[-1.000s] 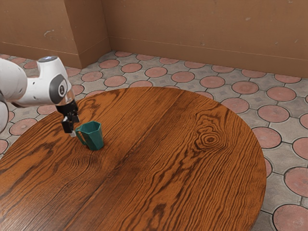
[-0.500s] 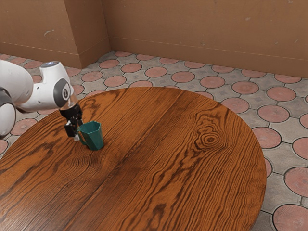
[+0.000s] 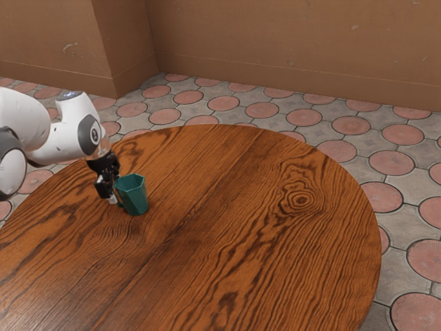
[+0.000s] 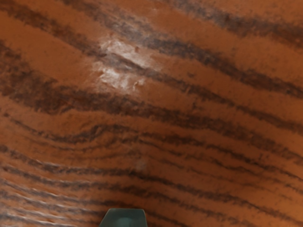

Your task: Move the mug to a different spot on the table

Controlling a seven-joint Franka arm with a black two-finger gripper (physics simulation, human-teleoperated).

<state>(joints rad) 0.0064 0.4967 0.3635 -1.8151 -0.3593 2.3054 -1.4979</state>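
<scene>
A dark green mug (image 3: 132, 193) stands upright on the round wooden table (image 3: 227, 221), near its edge at the exterior view's left. My gripper (image 3: 110, 195) hangs low right against the mug's side toward the exterior view's left, where its handle is, and its tip reaches almost down to the tabletop. In the wrist view a small blurred green piece of the mug (image 4: 122, 217) lies just under my hand, with the wood grain of the table (image 4: 156, 118) beyond it.
The tabletop stretches wide and bare toward the exterior view's right and front. Around the table lies a tiled floor (image 3: 324, 117), with brown walls (image 3: 289, 41) behind. The white arm (image 3: 48, 134) comes in over the table's edge at the exterior view's left.
My hand has moved toward the exterior view's right and down, from a little apart from the mug to right against its handle side. The mug has not moved.
</scene>
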